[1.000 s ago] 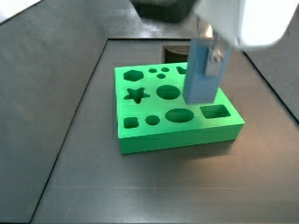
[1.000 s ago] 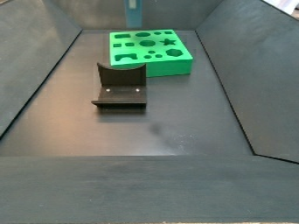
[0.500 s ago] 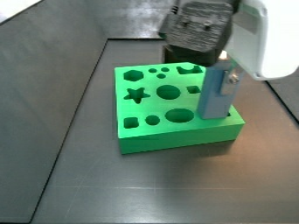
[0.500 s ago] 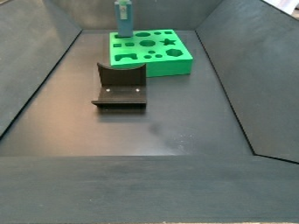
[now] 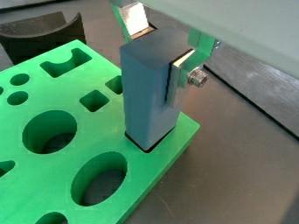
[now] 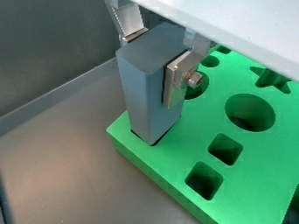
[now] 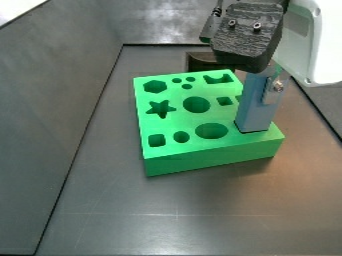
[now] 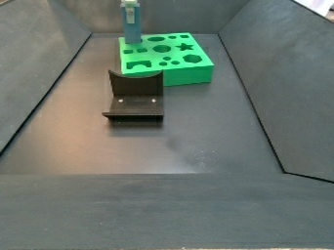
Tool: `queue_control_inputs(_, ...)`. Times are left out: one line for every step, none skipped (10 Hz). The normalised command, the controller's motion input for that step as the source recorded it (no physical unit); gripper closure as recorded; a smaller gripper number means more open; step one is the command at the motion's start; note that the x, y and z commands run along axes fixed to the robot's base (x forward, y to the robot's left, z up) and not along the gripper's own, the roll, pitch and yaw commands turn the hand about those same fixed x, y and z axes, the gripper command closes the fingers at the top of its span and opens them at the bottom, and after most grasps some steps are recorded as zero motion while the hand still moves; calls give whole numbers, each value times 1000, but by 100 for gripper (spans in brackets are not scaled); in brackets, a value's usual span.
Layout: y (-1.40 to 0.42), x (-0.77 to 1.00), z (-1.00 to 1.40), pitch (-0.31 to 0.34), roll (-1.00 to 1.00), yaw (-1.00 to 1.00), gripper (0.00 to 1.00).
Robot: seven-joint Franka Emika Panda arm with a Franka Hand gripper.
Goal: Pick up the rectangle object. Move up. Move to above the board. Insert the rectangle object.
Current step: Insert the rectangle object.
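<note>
1. The gripper [image 5: 158,39] is grasping the block [image 5: 152,92] upright at a corner of the board [image 5: 70,131].
2. The insert step is running (lower end seems entering the rectangular hole).
3. Next: pressing straight down, then releasing.

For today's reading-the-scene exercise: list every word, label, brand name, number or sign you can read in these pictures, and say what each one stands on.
None: no readable text in any view.
The rectangle object, held between the gripper fingers with its lower end in a hole at the board corner: plain blue, unmarked.
The board: shaped holes only, no lettering.
The fixture: dark, no marking visible.
</note>
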Motion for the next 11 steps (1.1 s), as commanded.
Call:
queue_control_inputs(0,0,-94,0,107,17,100)
queue_control_inputs(0,34,-234,-7,119,246,100)
queue_control_inputs(-11,154,-200,0,36,389,100)
queue_control_inputs(0,134,-277,-29,53,534,100)
queue_control_inputs(-74,97,-566,-104,144,594,100)
queue_control_inputs(-380,131,-820,-99,147,526,100)
queue_control_inputs(-446,160,-929,-61,177,466,100)
queue_control_inputs(-429,163,-949,-51,199,446,100)
queue_control_inputs(-454,143,-989,-44,180,457,100)
queue_control_inputs(-71,0,-686,-73,177,6,100)
queue_control_inputs(0,0,0,-3,0,0,100)
